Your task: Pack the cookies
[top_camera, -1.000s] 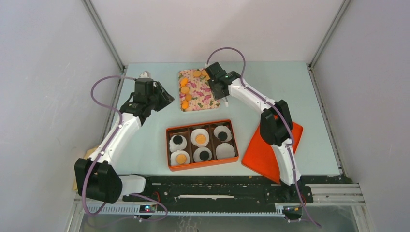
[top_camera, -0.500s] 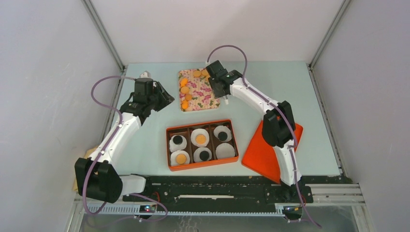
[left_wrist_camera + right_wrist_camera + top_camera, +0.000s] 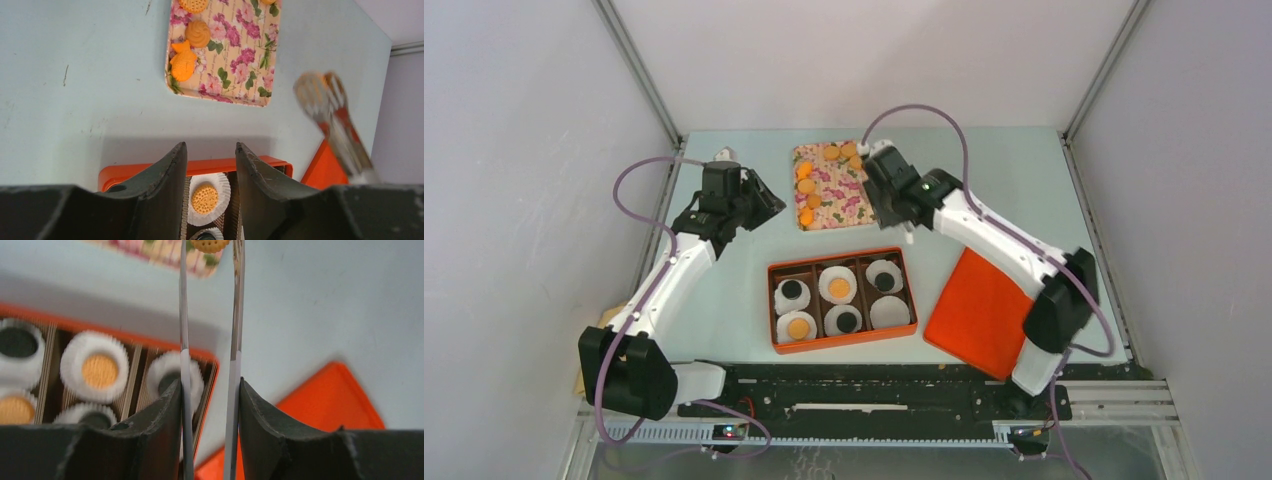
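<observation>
Several orange cookies (image 3: 805, 186) lie on a floral tray (image 3: 836, 200). An orange box (image 3: 839, 252) holds white paper cups. Five cups hold cookies, orange (image 3: 838, 288) or black (image 3: 792, 291). The near right cup (image 3: 890, 312) is empty. My right gripper (image 3: 900, 216) is shut on metal tongs (image 3: 233, 340). The tongs pinch an orange cookie (image 3: 210, 245) at their tip, above the table between tray and box. My right gripper (image 3: 210, 385) hangs just beyond the box's far right corner. My left gripper (image 3: 769, 205) hangs open and empty left of the tray, and shows in the left wrist view (image 3: 210, 150).
An orange lid (image 3: 984, 310) lies flat right of the box. In the left wrist view the tray (image 3: 240, 60), the box rim (image 3: 150, 170) and the blurred tongs (image 3: 330, 115) show. Grey walls enclose the table on three sides.
My right arm rose, lifting the tongs and cookie. My left arm stayed still.
</observation>
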`<state>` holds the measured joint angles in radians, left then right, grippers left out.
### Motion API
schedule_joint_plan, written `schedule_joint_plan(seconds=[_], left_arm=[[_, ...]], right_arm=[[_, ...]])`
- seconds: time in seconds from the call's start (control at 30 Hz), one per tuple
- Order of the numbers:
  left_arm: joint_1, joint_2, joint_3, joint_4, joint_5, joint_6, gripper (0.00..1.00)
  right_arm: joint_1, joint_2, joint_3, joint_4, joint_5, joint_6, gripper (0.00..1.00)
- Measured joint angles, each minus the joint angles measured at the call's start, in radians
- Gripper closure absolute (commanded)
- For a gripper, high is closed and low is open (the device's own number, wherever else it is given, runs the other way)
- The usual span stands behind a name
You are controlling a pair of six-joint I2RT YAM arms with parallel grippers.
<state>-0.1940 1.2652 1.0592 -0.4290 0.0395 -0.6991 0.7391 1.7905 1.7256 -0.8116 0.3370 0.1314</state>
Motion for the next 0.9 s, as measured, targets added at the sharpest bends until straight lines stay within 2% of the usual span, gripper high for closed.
schedule_joint_plan(seconds=[0.2,0.4,0.7,0.9], left_arm=[[-0.007,-0.002,0.000,0.000,-0.001,0.000,0.54],[-0.040,-0.014,0.000,0.000,-0.002,0.000,0.54],[-0.090,-0.023,0.000,0.000,-0.010,-0.001,0.54],[-0.095,-0.045,0.000,0.000,-0.010,-0.001,0.54]], right_arm=[[0.174,-0.329,-0.259,-0.110,-0.009,0.078,0.69],[0.324,-0.548,-0.368,-0.249,-0.031,0.225,0.69],[0.491,-0.584,-0.497,-0.377,-0.050,0.444,0.68],[0.549,-0.529,-0.511,-0.380,-0.058,0.505,0.67]])
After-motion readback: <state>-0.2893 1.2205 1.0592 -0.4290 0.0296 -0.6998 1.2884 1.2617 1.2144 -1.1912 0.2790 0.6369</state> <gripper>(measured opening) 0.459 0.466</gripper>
